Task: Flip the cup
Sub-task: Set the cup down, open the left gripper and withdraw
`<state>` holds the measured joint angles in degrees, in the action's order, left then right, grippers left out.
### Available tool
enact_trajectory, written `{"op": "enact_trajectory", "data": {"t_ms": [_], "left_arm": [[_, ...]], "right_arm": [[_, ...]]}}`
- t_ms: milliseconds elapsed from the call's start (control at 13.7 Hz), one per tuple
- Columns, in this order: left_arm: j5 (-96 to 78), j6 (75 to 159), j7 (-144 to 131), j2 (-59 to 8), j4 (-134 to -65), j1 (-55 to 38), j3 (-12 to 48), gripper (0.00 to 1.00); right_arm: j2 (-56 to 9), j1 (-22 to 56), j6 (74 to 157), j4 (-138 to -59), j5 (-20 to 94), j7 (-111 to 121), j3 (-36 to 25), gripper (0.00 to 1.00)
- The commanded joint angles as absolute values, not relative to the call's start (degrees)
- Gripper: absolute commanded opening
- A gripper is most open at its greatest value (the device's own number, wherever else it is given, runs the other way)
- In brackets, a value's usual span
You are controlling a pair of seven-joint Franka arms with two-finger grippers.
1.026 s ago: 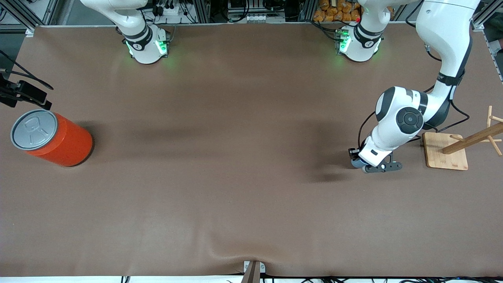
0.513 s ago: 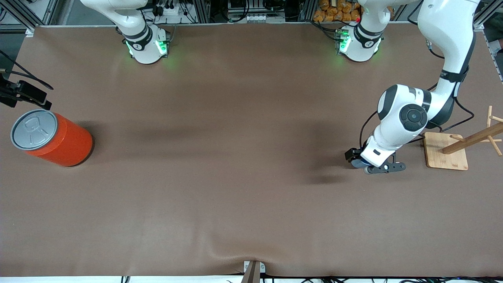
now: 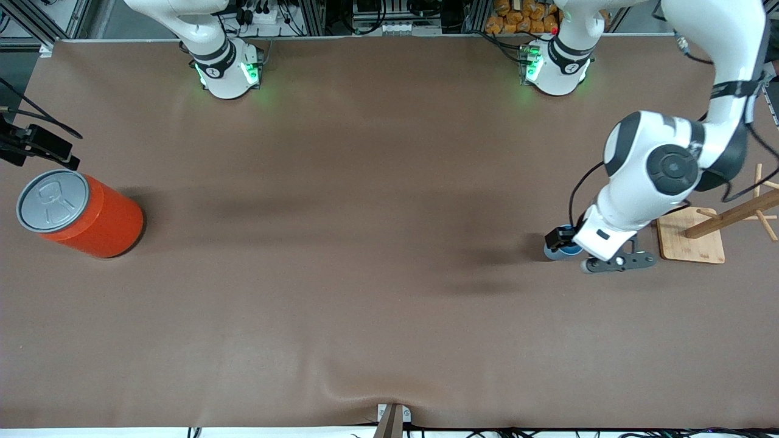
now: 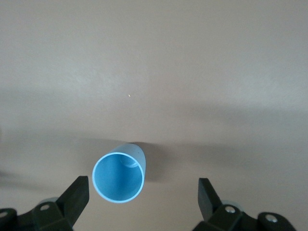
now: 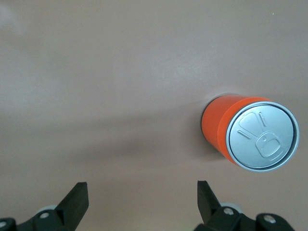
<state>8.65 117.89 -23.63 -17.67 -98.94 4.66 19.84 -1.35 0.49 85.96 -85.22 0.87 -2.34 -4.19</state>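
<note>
One orange can (image 3: 85,214) with a grey pull-tab lid stands upright toward the right arm's end of the table (image 3: 365,274), the only can in sight; the right wrist view shows it (image 5: 250,132) from above with brown cloth all around it. The right gripper (image 5: 139,204) hangs above the table near that can, its two fingers (image 5: 74,202) spread wide with nothing between them, and that arm waits. Two arm bases stand along the edge of the table farthest from the front camera, each with green lights. Toward the left arm's end, the one cup (image 3: 563,249), small and light blue, stands upright on the table with its open mouth up, mostly covered by the left arm in the front view. The left wrist view looks straight down into it (image 4: 119,177), showing the blue inside. The left gripper (image 4: 142,204) hovers over the cup with its two fingers (image 4: 208,198) wide apart; the cup sits close to one finger without touching either. Just beside that gripper, closer still to the left arm's end, one wooden rack (image 3: 736,213) with pegs leans up from a single square wooden base (image 3: 691,246).
</note>
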Motion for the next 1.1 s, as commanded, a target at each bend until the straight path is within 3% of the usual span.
{"op": "enact_trajectory", "data": {"t_ms": [0, 659, 1026], "left_arm": [[7.7, 113.2, -24.7, -17.9, -93.7, 4.7, 20.4, 1.0], [7.9, 109.3, -24.1, -17.1, -89.6, 8.3, 23.5, 1.0], [6.4, 106.2, -21.3, -14.2, -87.8, 6.8, 20.0, 1.0]], "right_arm": [[-1.5, -0.3, 85.6, -84.3, 1.5, -1.9, -3.8, 1.0], [-1.5, -0.2, 85.6, -84.4, 1.5, -1.9, -3.8, 1.0], [-1.5, -0.1, 85.5, -84.3, 1.4, -1.9, -3.8, 1.0]]}}
